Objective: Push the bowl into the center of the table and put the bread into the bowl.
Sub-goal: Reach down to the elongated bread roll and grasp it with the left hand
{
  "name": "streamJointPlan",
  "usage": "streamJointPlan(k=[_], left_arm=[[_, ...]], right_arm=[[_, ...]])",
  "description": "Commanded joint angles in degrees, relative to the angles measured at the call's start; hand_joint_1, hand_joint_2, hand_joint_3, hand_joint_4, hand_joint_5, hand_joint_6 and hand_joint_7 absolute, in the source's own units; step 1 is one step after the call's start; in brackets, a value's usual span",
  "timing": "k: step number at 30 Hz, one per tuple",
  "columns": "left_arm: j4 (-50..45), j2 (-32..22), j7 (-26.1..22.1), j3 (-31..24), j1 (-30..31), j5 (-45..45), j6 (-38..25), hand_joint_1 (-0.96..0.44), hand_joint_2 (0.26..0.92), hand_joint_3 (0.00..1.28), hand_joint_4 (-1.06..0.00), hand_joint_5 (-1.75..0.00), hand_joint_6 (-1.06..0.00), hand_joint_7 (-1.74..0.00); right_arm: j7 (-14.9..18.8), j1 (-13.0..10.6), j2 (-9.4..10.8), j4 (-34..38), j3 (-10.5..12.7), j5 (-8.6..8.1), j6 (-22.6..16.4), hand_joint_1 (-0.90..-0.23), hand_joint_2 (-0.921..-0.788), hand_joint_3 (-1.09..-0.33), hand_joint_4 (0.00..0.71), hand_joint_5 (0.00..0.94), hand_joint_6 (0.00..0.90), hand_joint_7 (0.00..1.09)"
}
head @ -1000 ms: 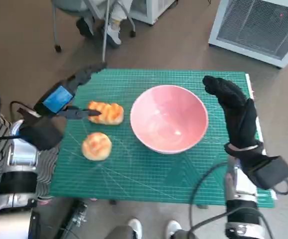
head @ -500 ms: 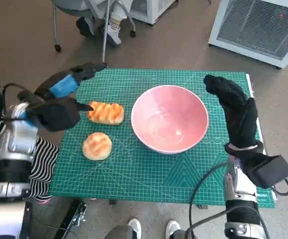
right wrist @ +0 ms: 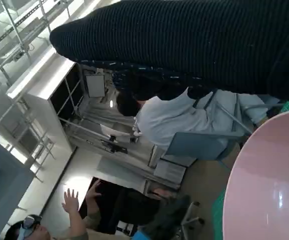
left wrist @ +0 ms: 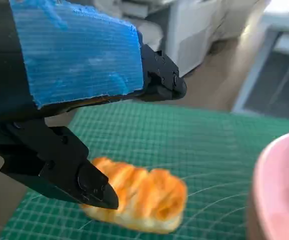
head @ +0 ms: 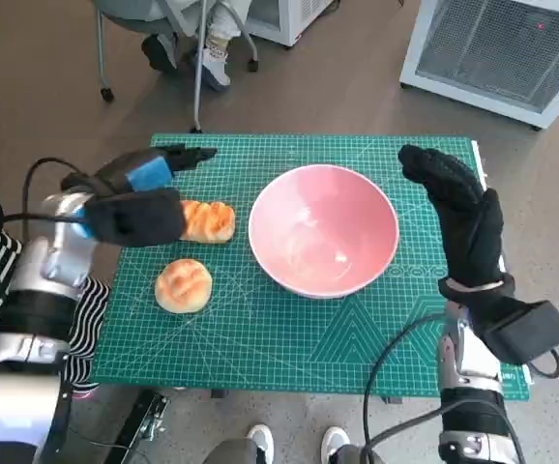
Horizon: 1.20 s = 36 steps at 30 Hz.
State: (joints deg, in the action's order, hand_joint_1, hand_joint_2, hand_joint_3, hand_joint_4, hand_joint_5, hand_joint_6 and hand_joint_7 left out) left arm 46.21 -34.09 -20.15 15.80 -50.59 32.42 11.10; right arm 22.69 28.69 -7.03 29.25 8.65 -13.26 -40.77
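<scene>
The pink bowl (head: pixel 324 230) stands near the middle of the green mat (head: pixel 289 338). A long twisted bread (head: pixel 209 220) lies left of it, and a round bun (head: pixel 184 285) sits nearer the front. My left hand (head: pixel 139 198) hovers over the long bread's left end with its fingers apart and nothing in them. In the left wrist view the long bread (left wrist: pixel 139 195) lies just beyond the black fingertips (left wrist: pixel 97 187), and the bowl's rim (left wrist: pixel 279 190) shows beside it. My right hand (head: pixel 458 217) stands upright beside the bowl's right side, fingers extended.
A white machine (head: pixel 502 48) stands on the floor at the back right. Chair legs and a person's feet (head: pixel 212 58) are behind the table's far left. A cable (head: pixel 396 367) runs over the mat's front right. In the right wrist view, people (right wrist: pixel 169 117) are beyond the bowl.
My left hand has swung in from the table's left edge to over the long bread's left end. The right hand and the bowl are nearly unmoved.
</scene>
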Motion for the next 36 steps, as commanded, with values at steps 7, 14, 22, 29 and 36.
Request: streamJointPlan(k=[7,14,22,29,36], left_arm=[[11.7,4.7,3.7,5.7,-7.0,4.7,-4.5,-0.01,0.751,0.00,-0.14,0.00,-0.28,0.00],[19.6,7.2,4.6,8.4,-10.3,5.9,-5.1,-0.06,0.746,0.00,-0.12,0.00,-0.26,0.00],[26.6,10.4,6.3,10.3,-12.3,6.3,-6.1,-0.10,0.746,0.00,-0.11,0.00,-0.25,0.00],[28.8,12.2,8.0,11.9,-12.3,6.7,-6.9,-0.10,0.750,0.00,-0.13,-0.01,-0.28,-0.01],[30.2,13.7,8.7,13.0,-11.8,6.9,-8.6,-0.04,0.776,0.01,-0.22,-0.02,-0.35,-0.02]], right_arm=[[-0.1,-1.5,-0.6,-0.2,0.1,0.07,0.4,-0.668,-0.921,-0.793,0.144,0.007,0.000,0.53],[0.0,-2.1,-0.7,-1.0,-0.1,-0.03,0.7,-0.667,-0.921,-0.792,0.145,0.006,0.000,0.53],[-0.4,-3.0,-0.8,-2.2,-0.3,0.22,1.2,-0.662,-0.921,-0.793,0.143,0.004,0.000,0.53],[-0.6,-3.7,-0.9,-3.1,-0.5,0.46,1.6,-0.661,-0.921,-0.794,0.144,0.004,0.000,0.53],[-0.7,-4.1,-0.9,-4.0,-0.5,0.37,2.3,-0.668,-0.921,-0.793,0.145,0.004,-0.001,0.53]])
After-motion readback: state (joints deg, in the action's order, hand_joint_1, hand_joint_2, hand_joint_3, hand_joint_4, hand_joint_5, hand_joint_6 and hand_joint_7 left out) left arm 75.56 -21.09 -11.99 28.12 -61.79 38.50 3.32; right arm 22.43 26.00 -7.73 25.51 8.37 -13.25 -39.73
